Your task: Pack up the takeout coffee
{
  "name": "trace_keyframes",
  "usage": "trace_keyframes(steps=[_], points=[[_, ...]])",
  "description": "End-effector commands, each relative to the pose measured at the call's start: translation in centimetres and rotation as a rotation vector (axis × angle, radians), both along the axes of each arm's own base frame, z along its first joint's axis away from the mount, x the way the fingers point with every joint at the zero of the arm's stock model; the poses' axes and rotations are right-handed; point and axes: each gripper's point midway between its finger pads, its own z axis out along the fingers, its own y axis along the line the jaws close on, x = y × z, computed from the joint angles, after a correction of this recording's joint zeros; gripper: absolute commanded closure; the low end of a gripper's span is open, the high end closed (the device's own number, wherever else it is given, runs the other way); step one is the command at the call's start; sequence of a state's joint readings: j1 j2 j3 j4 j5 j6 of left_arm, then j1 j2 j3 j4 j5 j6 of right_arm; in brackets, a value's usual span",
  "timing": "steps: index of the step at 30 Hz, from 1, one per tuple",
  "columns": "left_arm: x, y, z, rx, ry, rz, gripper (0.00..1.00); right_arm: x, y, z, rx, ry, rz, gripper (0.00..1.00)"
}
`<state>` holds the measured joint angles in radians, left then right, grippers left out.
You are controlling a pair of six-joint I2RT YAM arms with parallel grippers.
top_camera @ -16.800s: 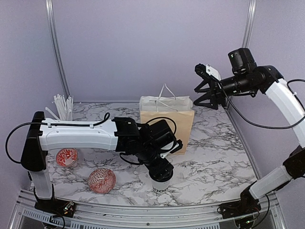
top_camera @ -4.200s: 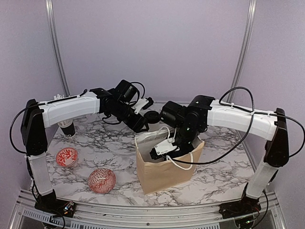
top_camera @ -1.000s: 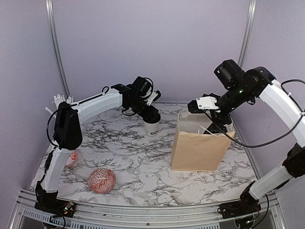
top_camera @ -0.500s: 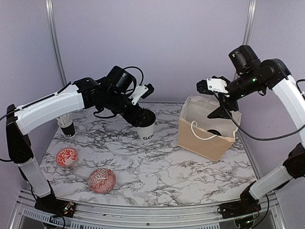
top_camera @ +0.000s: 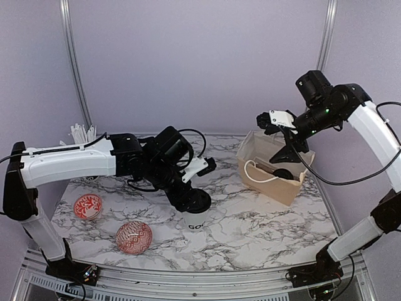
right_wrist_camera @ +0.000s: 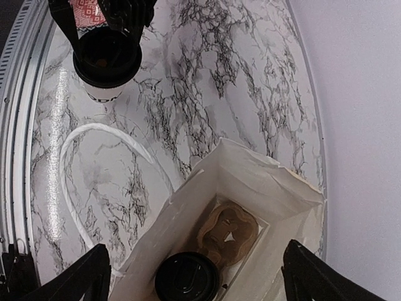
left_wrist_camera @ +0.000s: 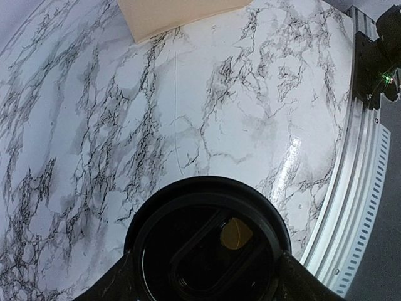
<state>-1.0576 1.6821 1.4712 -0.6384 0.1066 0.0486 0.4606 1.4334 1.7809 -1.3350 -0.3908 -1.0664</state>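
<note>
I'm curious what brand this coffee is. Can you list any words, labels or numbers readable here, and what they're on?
"GOO": black letters on the white cup held by the left pincer; the rest of the word curves out of sight.
Paper bag and red-patterned bowls: no writing visible.

Bright, even light with soft shadows; glare streaks the marble table [left_wrist_camera: 289, 157]; wrist views bulge.
</note>
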Motion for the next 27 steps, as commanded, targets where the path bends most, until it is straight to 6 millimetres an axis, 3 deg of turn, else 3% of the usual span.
trace_keyframes(steps=[1, 5, 7, 11, 17, 24, 27], points=[[-0.9, -1.2, 1.1, -0.07, -0.005, -0.028, 0.35, -0.9, 0.4, 1.8, 0.066, -0.022, 0.043, 0.08], [-1.1, -1.7, 0.6, -0.078, 0.002, -0.035, 0.35, -1.2, 0.8, 2.7, 0.158, 0.025, 0.069, 0.09], [-0.9, -1.9, 0.3, -0.078, 0.0, -0.033, 0.35, -0.9, 1.2, 2.1, 0.19, 0.079, 0.078, 0.1], [-0.6, -2.3, -0.1, -0.083, -0.003, -0.023, 0.35, 0.9, 1.3, 1.5, 0.256, 0.134, 0.057, 0.12], [-0.7, -2.2, -0.7, -0.085, 0.002, -0.019, 0.34, 3.9, 0.5, 3.7, 0.448, 0.168, -0.011, 0.1], [-0.7, -1.6, -1.7, -0.075, -0.002, -0.007, 0.33, 4.6, 1.3, 1.1, 0.511, 0.364, -0.055, 0.13], [-0.7, -1.5, -2.2, -0.069, -0.003, -0.005, 0.33, 3.9, 1.4, 0.7, 0.519, 0.41, -0.043, 0.15]])
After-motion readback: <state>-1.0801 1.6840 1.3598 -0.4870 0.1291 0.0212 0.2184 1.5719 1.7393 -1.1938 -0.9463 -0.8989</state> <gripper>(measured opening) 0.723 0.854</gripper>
